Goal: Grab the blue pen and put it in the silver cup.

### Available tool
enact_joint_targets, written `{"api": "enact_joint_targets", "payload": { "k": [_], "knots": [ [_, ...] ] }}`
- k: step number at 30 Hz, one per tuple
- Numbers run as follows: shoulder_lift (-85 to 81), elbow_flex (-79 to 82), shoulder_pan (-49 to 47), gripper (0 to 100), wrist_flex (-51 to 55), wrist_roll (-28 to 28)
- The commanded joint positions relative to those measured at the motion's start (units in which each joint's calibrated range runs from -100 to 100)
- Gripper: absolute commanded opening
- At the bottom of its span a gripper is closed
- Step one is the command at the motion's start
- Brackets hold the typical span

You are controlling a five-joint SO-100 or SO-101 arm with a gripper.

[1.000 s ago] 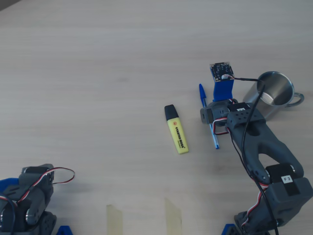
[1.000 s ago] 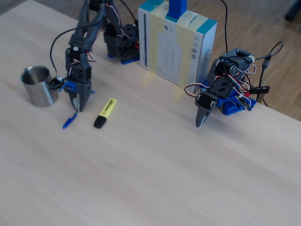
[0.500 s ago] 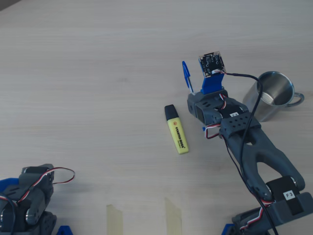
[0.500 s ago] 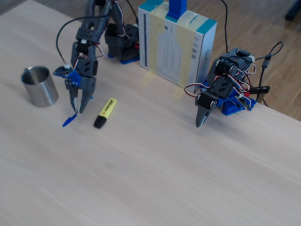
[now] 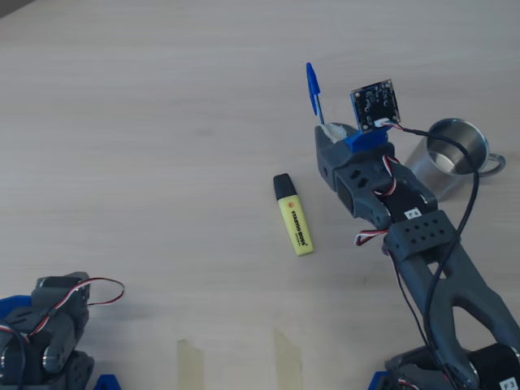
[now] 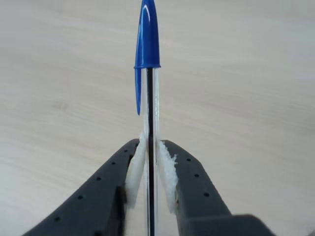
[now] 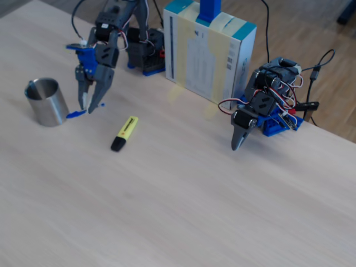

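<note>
Looking down through the overhead view, I see my gripper (image 5: 323, 130) clamped on the blue pen (image 5: 312, 89), which is lifted clear of the pale wooden table (image 5: 146, 106) and points away from the arm, cap end outermost. In the wrist view the two dark fingers, each lined with a white pad (image 6: 135, 167), squeeze the clear barrel from both sides, and the blue pen (image 6: 148, 73) runs straight up the middle of the picture with its bright blue cap at the top. The silver cup (image 5: 448, 158) stands upright just to the right of the gripper in the overhead view, its shiny inside visible and its loop handle sticking out on the right side (nothing that I can see is inside it). In the fixed view the sides are swapped: the silver cup (image 7: 46, 101) sits at the far left of the table, and the gripper (image 7: 89, 105) hangs just to its right with the blue pen (image 7: 78, 113) poking out toward the cup, close to its wall. A yellow highlighter (image 5: 292, 214) with a black cap lies flat on the table to the left of the arm in the overhead view, well apart from the pen.
</note>
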Motion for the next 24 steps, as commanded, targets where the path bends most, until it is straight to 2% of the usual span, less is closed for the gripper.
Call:
{"api": "enact_joint_targets", "payload": {
  "k": [1, 8, 16, 24],
  "knots": [
    [-5.1, -0.4, 0.7, 2, -5.5, 0.2],
    [-8.2, 1.1, 4.5, 2, -16.1, 0.3],
    [-9.3, 9.2, 11.5, 2, -33.7, 0.3],
    [-8.3, 11.2, 20.3, 2, -40.3, 0.3]
  ]
}}
